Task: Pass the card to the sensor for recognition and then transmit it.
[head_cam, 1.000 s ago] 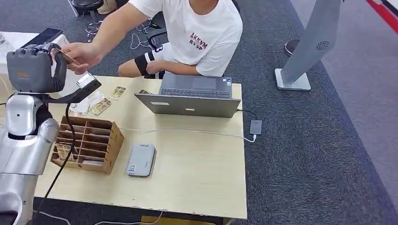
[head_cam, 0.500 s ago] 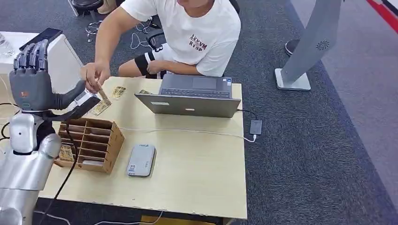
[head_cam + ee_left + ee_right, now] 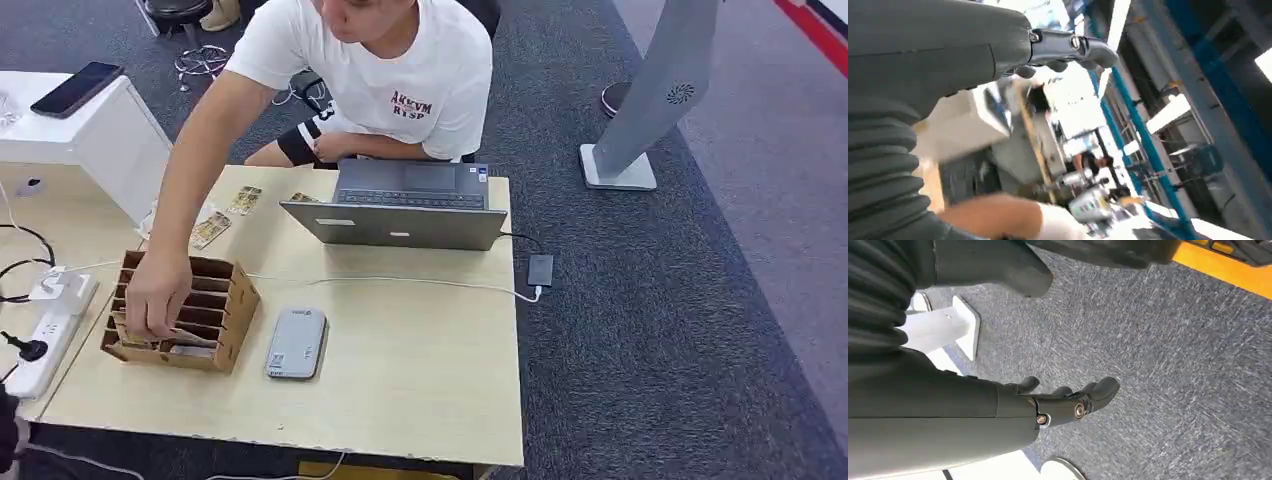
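Observation:
My left hand (image 3: 1063, 47) shows in the blurred left wrist view with its fingers stretched out and nothing in them. My right hand (image 3: 1068, 402) hangs over grey carpet, fingers loosely apart and empty. On the table a person's hand (image 3: 155, 295) reaches into the cardboard card organizer (image 3: 225, 305); I cannot tell whether it holds a card. Loose cards (image 3: 210, 229) lie on the table behind the organizer. The grey sensor box (image 3: 297, 342) lies flat just right of the organizer.
A seated person in a white shirt (image 3: 400, 80) leans over the far edge of the table (image 3: 420, 390). An open laptop (image 3: 400, 205) stands at the back, its cable running to an adapter (image 3: 540, 270). A power strip (image 3: 40, 340) lies at the left, and a phone (image 3: 75, 88) on a white box.
The person took the card from my raised left hand, which opened and swung out of the head view. Their hand moved down to the table and into the organizer.

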Tool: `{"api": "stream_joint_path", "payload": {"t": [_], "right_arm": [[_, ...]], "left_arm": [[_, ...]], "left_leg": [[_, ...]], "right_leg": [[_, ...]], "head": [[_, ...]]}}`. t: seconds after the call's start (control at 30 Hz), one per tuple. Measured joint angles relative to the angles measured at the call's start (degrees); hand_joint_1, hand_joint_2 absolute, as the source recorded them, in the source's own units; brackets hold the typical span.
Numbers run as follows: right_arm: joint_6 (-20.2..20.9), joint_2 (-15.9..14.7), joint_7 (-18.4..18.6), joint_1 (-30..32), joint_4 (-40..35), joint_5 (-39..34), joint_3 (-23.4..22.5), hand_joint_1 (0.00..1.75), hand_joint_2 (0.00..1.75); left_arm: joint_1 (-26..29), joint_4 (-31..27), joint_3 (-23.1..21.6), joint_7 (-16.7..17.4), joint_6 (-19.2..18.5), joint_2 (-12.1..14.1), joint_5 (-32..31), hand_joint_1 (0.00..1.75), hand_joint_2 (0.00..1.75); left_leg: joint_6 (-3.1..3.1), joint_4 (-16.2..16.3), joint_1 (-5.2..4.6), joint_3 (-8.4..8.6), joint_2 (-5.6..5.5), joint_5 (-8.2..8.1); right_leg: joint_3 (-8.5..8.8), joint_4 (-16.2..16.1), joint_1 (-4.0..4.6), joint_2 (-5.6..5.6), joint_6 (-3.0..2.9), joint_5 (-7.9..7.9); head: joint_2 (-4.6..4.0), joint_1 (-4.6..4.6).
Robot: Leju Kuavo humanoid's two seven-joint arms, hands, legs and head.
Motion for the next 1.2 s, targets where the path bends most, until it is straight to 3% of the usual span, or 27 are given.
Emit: {"api": "stream_joint_path", "payload": {"t": [0.03, 0.07, 0.1, 0.13, 0.2, 0.27, 0.33, 0.37, 0.4, 0.47, 0.5, 0.53, 0.6, 0.63, 0.73, 0.87, 1.03, 1.2], "right_arm": [[-0.4, 0.0, -0.2, 0.2, 0.1, -0.4, -0.1, 0.0, 1.75], [-0.8, 0.1, -0.5, 0.3, 0.1, -0.6, -0.1, 0.0, 1.75], [-1.4, 0.2, -0.9, 0.4, 0.1, -0.8, -0.2, 0.0, 1.75], [-1.9, 0.2, -1.2, 0.5, 0.2, -0.8, -0.2, 0.0, 1.75], [-2.6, 0.4, -1.5, 0.5, 0.2, -1.0, -0.5, 0.0, 1.75], [-3.3, 0.4, -1.6, 0.6, 0.3, -1.7, -0.7, 0.0, 1.75], [-3.7, 0.5, -1.7, 0.6, 0.4, -1.6, -0.9, 0.0, 1.75], [-3.8, 0.5, -1.7, 0.6, 0.4, -1.5, -1.0, 0.0, 1.75], [-3.8, 0.5, -1.7, 0.6, 0.5, -1.5, -1.1, 0.0, 1.75], [-3.9, 0.5, -1.5, 0.5, 0.5, -1.5, -1.2, 0.0, 1.75], [-3.9, 0.5, -1.4, 0.4, 0.5, -1.5, -1.3, 0.0, 1.75], [-3.9, 0.6, -1.5, 0.3, 0.5, -1.5, -1.4, 0.0, 1.75], [-3.4, 0.6, -1.4, 0.3, 0.5, -1.5, -1.5, 0.0, 1.75], [-3.1, 0.6, -1.3, 0.3, 0.5, -1.5, -1.5, 0.0, 1.75], [-2.3, 0.5, -0.7, 0.4, 0.5, -0.1, -1.5, 0.0, 1.75], [-1.9, 0.4, -0.4, -0.1, 0.5, 0.5, -1.5, 0.0, 1.75], [-1.9, 0.3, -0.4, -0.1, 0.5, 0.5, -1.5, 0.0, 1.75], [-1.9, 0.3, -0.3, -0.1, 0.5, 0.5, -1.5, 0.0, 1.75]], "left_arm": [[0.3, 0.1, 7.1, 3.5, -6.4, -1.4, 6.5, 0.0, 1.75], [0.1, 0.5, 14.3, 6.4, -10.2, -2.7, 10.2, 0.0, 1.75], [-0.5, 1.9, 22.4, 9.5, -12.3, -3.6, 12.9, 0.0, 1.75], [-1.4, 3.8, 28.6, 11.8, -11.2, -4.1, 14.7, 0.0, 1.75], [-1.6, 8.8, 39.2, 11.3, -2.3, -4.8, 15.2, 0.0, 1.75], [-1.5, 14.1, 46.0, 8.6, 11.4, -6.8, 16.4, 0.0, 1.75], [-1.6, 18.6, 51.1, 5.9, 27.3, -12.0, 17.4, 0.0, 1.75], [-1.6, 19.7, 52.6, 4.4, 31.3, -14.6, 17.5, 0.0, 1.75], [-1.7, 21.2, 53.7, 3.7, 33.0, -17.6, 17.5, 0.0, 0.0], [-2.4, 23.7, 55.2, 0.2, 37.1, -22.6, 16.0, 0.0, 0.0], [-2.3, 26.8, 56.3, -4.4, 39.7, -26.2, 15.6, 0.0, 0.0], [-1.6, 32.4, 57.2, -8.7, 40.8, -28.4, 14.6, 0.0, 0.0], [0.7, 45.4, 58.4, -12.1, 41.3, -31.7, 10.0, 0.0, 0.0], [1.8, 52.2, 58.9, -12.6, 41.3, -33.0, 7.5, 0.0, 1.75], [3.0, 72.0, 59.3, -12.8, 41.3, -35.0, 4.9, 0.0, 1.75], [1.2, 87.3, 59.6, -12.4, 41.3, -36.1, 6.4, 0.0, 1.75], [0.5, 95.5, 59.7, -12.4, 41.3, -35.8, 6.4, 0.0, 1.75], [0.0, 98.6, 59.7, -12.4, 41.3, -35.2, 6.4, 0.0, 1.75]], "left_leg": [[0.01, 0.0, 0.03, 0.03, 0.0, 0.0], [0.01, 0.0, 0.09, -0.03, -0.01, -0.01], [0.0, 0.0, 0.08, -0.01, 0.01, -0.01], [0.0, 0.0, 0.06, 0.0, 0.02, -0.02], [-0.15, 0.0, 0.06, 0.11, 0.04, -0.12], [-0.1, 0.0, 0.02, 0.12, -0.05, -0.15], [-0.02, 0.0, -0.11, 0.17, -0.21, -0.2], [0.1, 0.0, -0.17, 0.18, -0.26, -0.23], [0.16, 0.1, -0.12, 0.17, -0.52, -0.26], [0.38, 0.1, -0.12, 0.23, -1.09, -0.32], [0.49, 0.1, -0.41, 0.27, -1.1, -0.33], [0.63, 0.0, -0.63, 0.46, -1.0, -0.39], [0.8, 0.0, -0.79, 0.64, -0.48, -0.51], [0.92, 0.0, -0.79, 0.68, -0.31, -0.58], [1.13, 0.2, -0.83, 0.74, -0.44, -0.63], [1.29, 0.2, -0.86, 0.7, -0.78, -0.61], [1.28, 0.2, -0.85, 0.82, -0.77, -0.61], [1.26, 0.2, -0.81, 0.8, -0.78, -0.59]], "right_leg": [[-0.08, 0.0, 0.02, -0.01, 0.01, -0.03], [-0.11, 0.0, 0.09, -0.01, 0.0, -0.03], [-0.14, 0.0, 0.07, 0.03, -0.01, -0.03], [-0.13, 0.0, 0.05, 0.04, -0.04, -0.05], [-0.12, 0.0, 0.05, 0.07, -0.15, -0.12], [-0.04, 0.0, 0.01, -0.02, -0.01, -0.23], [0.02, -0.1, -0.14, -0.17, 0.04, -0.31], [0.01, -0.1, -0.19, -0.23, 0.19, -0.4], [0.14, -0.1, -0.16, -0.45, 0.25, -0.49], [0.51, -0.4, -0.18, -1.04, 0.43, -0.59], [0.78, -0.4, -0.4, -1.04, 0.54, -0.59], [0.76, -0.4, -0.62, -0.96, 0.6, -0.58], [0.9, -0.3, -0.77, -0.57, 0.73, -0.57], [0.93, -0.4, -0.77, -0.42, 0.79, -0.53], [0.82, -0.6, -0.81, -0.48, 1.06, -0.51], [1.05, -0.6, -0.85, -0.83, 1.28, -0.6], [1.08, -0.6, -0.85, -0.83, 1.28, -0.6], [1.18, -0.5, -0.8, -0.83, 1.27, -0.6]], "head": [[0.0, 0.04], [0.02, 0.04], [0.02, 0.16], [0.02, 0.09], [0.02, -0.02], [0.02, -0.02], [0.02, -0.13], [0.0, -0.19], [0.02, -0.24], [0.02, 0.22], [0.02, 0.39], [0.0, 0.35], [0.0, -0.13], [0.0, -0.11], [0.0, 0.04], [0.02, 0.15], [0.0, 0.09], [0.02, 0.09]]}}
